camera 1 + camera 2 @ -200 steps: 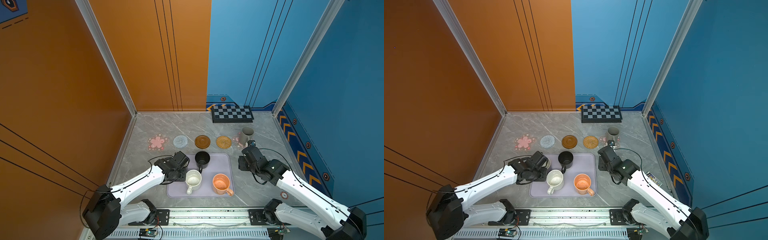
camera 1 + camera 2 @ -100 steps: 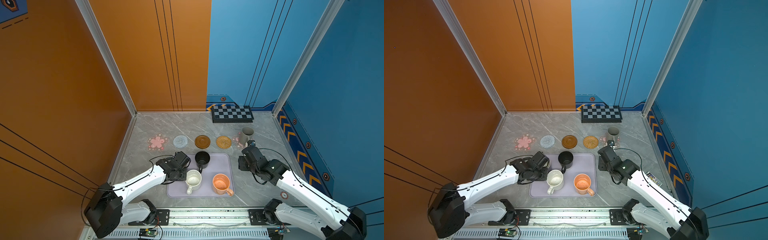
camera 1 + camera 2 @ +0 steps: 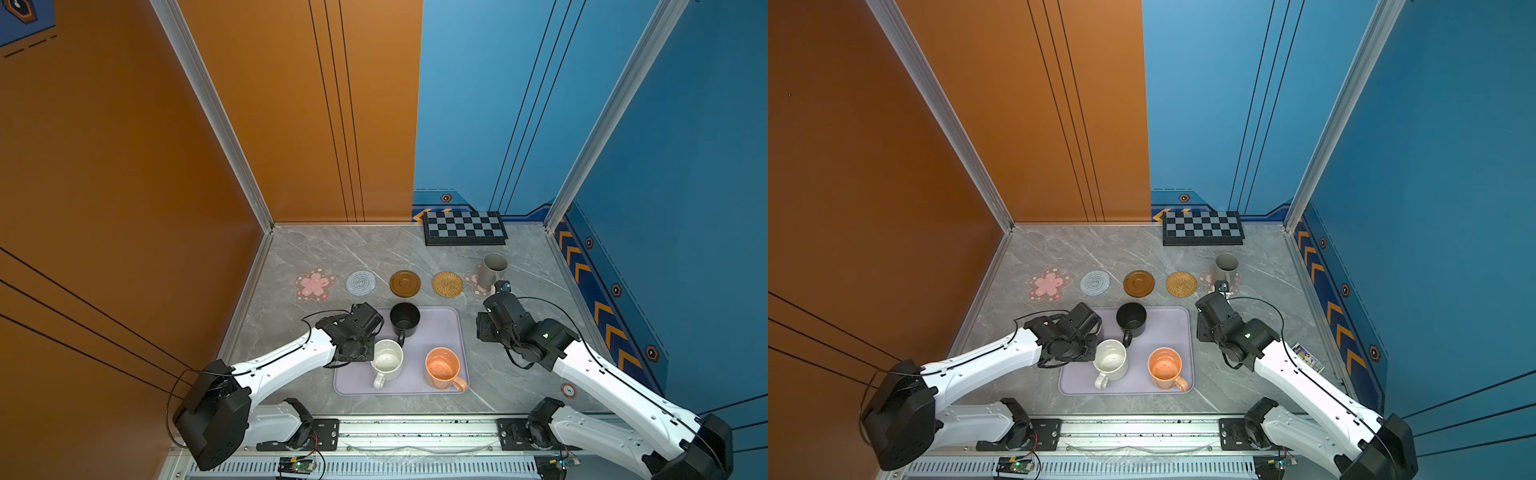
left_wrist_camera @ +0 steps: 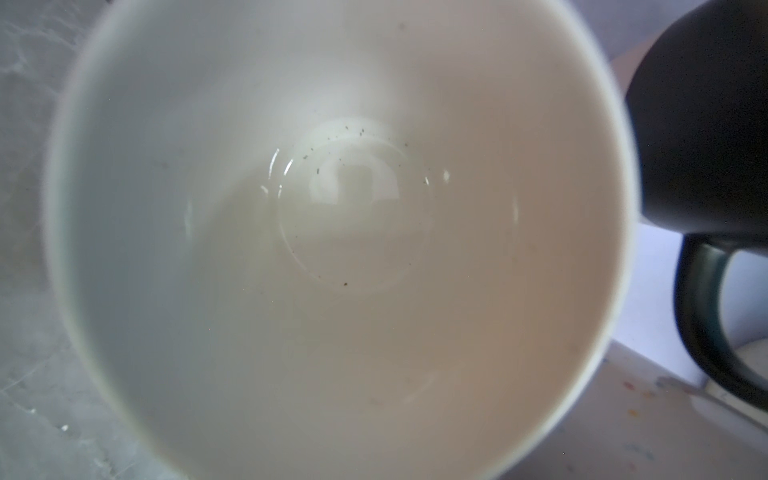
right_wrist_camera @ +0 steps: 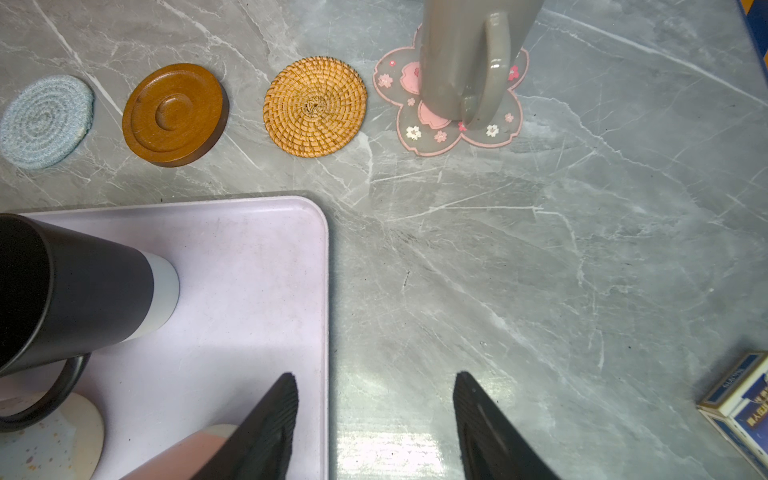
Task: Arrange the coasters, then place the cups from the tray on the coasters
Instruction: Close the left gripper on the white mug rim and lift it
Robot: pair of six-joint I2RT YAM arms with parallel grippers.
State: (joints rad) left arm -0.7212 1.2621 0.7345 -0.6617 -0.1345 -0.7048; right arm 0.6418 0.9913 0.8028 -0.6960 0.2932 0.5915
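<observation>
Five coasters lie in a row: pink flower [image 3: 314, 284], grey spiral [image 3: 360, 283], wooden disc [image 3: 404, 283], rattan [image 3: 447, 284], and a second pink flower [image 5: 415, 133] under the grey cup [image 3: 492, 270]. On the lavender tray [image 3: 440, 328] stand the black cup [image 3: 404, 318], the white speckled cup [image 3: 387, 358] and the orange cup [image 3: 442, 368]. My left gripper [image 3: 361, 328] hangs over the tray's far left corner. Its wrist view is filled by a cream cup interior [image 4: 332, 249], and its fingers are hidden. My right gripper [image 5: 374, 399] is open and empty over the tray's right rim.
A black-and-grey chequered board [image 3: 465, 227] lies against the back wall. A small blue card box [image 3: 1307, 357] sits on the table under my right arm. Orange and blue walls enclose the marble table on three sides.
My left gripper has shifted slightly to the right, over the cream-lined cup. The right arm and the cups have not moved.
</observation>
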